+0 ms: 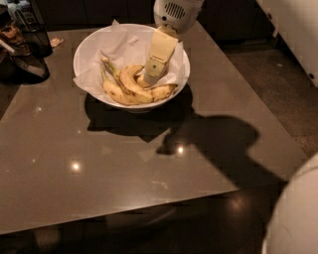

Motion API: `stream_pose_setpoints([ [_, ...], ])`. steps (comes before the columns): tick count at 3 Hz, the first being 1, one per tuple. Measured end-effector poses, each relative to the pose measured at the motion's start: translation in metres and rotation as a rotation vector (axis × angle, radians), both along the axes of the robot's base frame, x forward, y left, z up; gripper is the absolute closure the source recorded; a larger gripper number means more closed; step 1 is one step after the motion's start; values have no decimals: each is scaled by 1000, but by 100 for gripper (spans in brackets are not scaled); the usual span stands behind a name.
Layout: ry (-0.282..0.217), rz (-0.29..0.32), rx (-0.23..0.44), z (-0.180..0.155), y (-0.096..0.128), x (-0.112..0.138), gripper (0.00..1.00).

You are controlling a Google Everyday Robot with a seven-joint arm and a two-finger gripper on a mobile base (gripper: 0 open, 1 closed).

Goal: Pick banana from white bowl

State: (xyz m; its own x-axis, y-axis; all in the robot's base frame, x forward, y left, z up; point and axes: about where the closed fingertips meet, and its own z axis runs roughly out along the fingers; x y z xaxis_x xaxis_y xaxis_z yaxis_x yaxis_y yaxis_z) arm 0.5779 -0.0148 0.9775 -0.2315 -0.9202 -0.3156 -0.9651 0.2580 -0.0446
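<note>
The white bowl [82, 49] stands at the back middle of the brown glossy table [99, 168], lined with crumpled white paper [121, 44]. A bunch of yellow bananas [126, 87] lies in its front half, stems pointing to the back left. My gripper [153, 74], cream-coloured under a white wrist [174, 12], hangs above the bowl from the back right. Its tip hovers well above the bananas, not touching them.
Dark containers [25, 42] stand at the table's back left corner. The table's right edge runs beside grey floor [278, 94]. A white rounded robot part [295, 213] fills the lower right corner. A white surface [293, 30] is at the upper right.
</note>
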Motion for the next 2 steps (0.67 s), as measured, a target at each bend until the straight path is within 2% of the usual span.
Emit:
stream_pose_setpoints([
  [1, 56, 9, 46, -7, 22, 8, 0],
  [2, 84, 39, 64, -14, 41, 14, 0],
])
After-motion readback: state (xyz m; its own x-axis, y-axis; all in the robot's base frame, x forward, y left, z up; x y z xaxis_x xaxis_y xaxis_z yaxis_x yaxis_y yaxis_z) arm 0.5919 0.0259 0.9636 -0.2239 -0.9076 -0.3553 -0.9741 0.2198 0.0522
